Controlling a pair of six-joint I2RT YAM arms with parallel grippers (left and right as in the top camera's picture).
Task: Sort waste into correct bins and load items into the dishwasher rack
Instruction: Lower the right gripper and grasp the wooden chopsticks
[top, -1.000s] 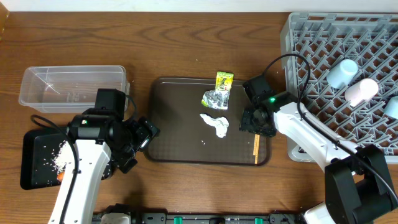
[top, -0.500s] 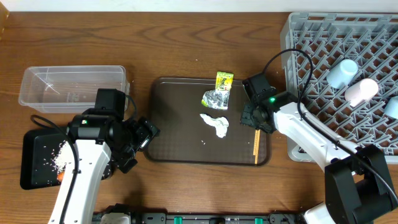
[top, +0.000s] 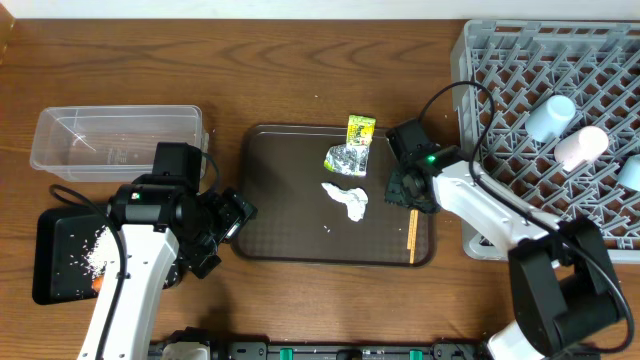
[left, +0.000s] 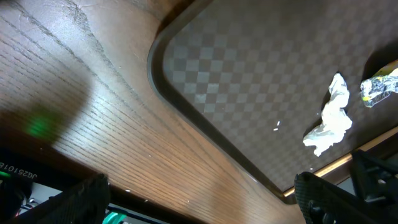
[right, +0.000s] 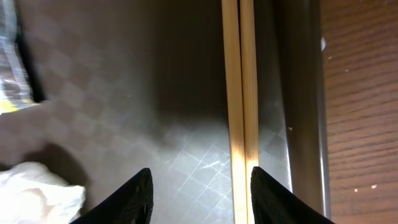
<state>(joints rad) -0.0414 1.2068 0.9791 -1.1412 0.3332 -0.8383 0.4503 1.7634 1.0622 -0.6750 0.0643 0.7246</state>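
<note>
The wooden chopsticks (top: 411, 238) lie along the right edge of the brown serving tray (top: 270, 200). My right gripper (top: 408, 192) is open over their far end. In the right wrist view the chopsticks (right: 239, 93) run between the fingers (right: 199, 202), close to the right one. The yellow-green wrapper (top: 360, 128), silver foil (top: 347, 159) and white tissue (top: 347, 200) lie on the tray. Rice (top: 98, 255) and the carrot (top: 97, 283) lie in the black tray (top: 55, 240). The clear tub (top: 115, 140) looks empty. My left gripper (top: 228, 225) is open and empty.
The grey rack (top: 520, 100) at the right holds a light-blue cup (top: 550, 118), a white cup (top: 582, 146) and a pale blue item (top: 630, 172) at its right edge. The left wrist view shows the tray's corner (left: 161, 74) and the tissue (left: 329, 121).
My right gripper has shifted slightly towards the far left along the chopsticks. The left arm has not moved.
</note>
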